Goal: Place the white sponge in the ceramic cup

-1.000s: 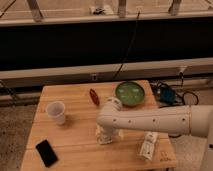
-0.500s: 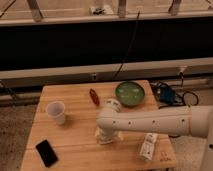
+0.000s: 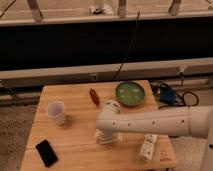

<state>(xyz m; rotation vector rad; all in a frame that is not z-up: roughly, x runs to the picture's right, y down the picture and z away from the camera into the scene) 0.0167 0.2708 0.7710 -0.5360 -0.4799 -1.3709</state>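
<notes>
Low down — tool [image 3: 106,133] over white sponge [image 3: 109,140]

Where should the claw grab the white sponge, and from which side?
Probably from straight above, pinching two opposite side edges: the white sponge lies flat on the table, so only its thin sides offer a hold. The claw hangs right over it, partly hiding it.
</notes>
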